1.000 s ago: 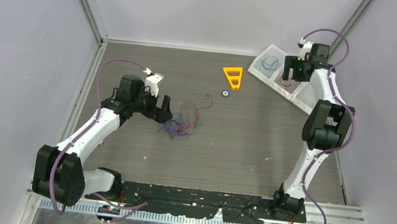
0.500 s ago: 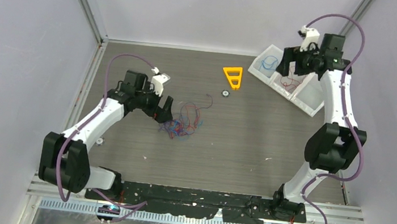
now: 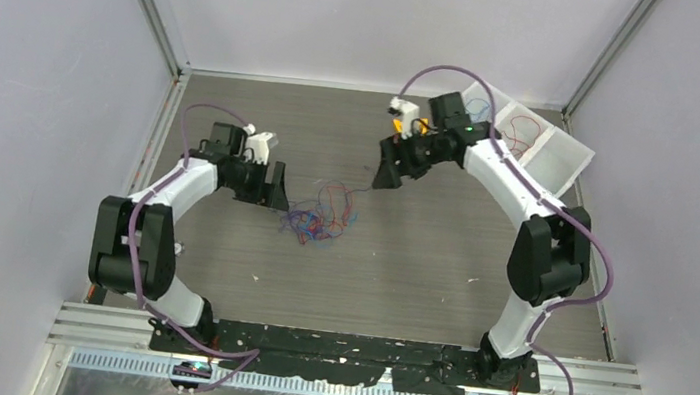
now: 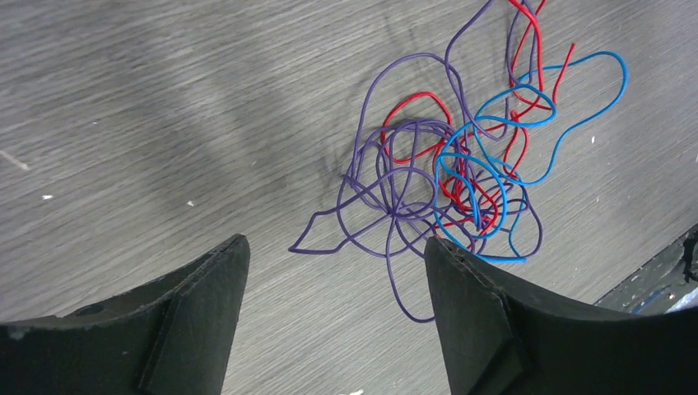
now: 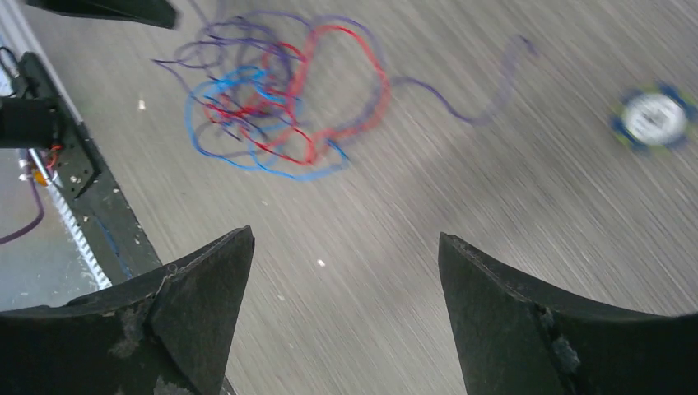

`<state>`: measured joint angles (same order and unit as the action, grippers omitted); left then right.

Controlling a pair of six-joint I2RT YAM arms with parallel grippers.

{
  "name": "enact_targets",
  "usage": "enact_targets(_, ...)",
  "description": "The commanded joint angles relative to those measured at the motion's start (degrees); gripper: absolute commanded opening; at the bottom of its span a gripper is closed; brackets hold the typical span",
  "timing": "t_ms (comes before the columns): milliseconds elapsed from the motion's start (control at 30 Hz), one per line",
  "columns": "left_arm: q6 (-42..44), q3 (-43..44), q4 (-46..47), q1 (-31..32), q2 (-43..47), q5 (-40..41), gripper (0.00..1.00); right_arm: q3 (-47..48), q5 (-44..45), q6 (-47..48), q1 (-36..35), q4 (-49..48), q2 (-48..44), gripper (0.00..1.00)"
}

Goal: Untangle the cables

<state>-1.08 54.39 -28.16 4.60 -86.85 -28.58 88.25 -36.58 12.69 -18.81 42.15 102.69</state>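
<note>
The cables (image 3: pixel 323 216) lie as a small tangled clump of thin red, blue and dark purple wires on the wood-grain table, mid-left. My left gripper (image 3: pixel 276 189) is just left of the clump, open and empty. In the left wrist view the clump (image 4: pixel 444 164) lies just past the fingertips of the left gripper (image 4: pixel 336 247), and a purple loop reaches between them. My right gripper (image 3: pixel 392 170) hovers up and right of the clump, open and empty. The right wrist view is blurred and shows the clump (image 5: pixel 272 99) well ahead of the right gripper (image 5: pixel 346 239).
White bins (image 3: pixel 573 149) stand at the back right, and one holds a red wire (image 3: pixel 521 128). The right arm covers most of the orange triangle (image 3: pixel 422 124). A small round blue-and-white disc (image 5: pixel 654 119) lies right of the clump. Walls enclose the table.
My right arm has swung from over the white bins leftward and down toward the middle of the table, near the clump. My left gripper has shifted slightly left. The clump has not moved.
</note>
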Motion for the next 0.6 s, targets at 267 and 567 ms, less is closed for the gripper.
enact_targets(267,-1.1,2.0,1.5,0.1,-6.2,-2.7,0.61,8.5,7.3,-12.2,-18.3,-14.7,12.9,0.89)
enact_targets(567,-1.7,1.5,3.2,-1.2,-3.0,-4.5,0.12,13.4,23.1,-12.5,-24.5,-14.2,22.1,0.85)
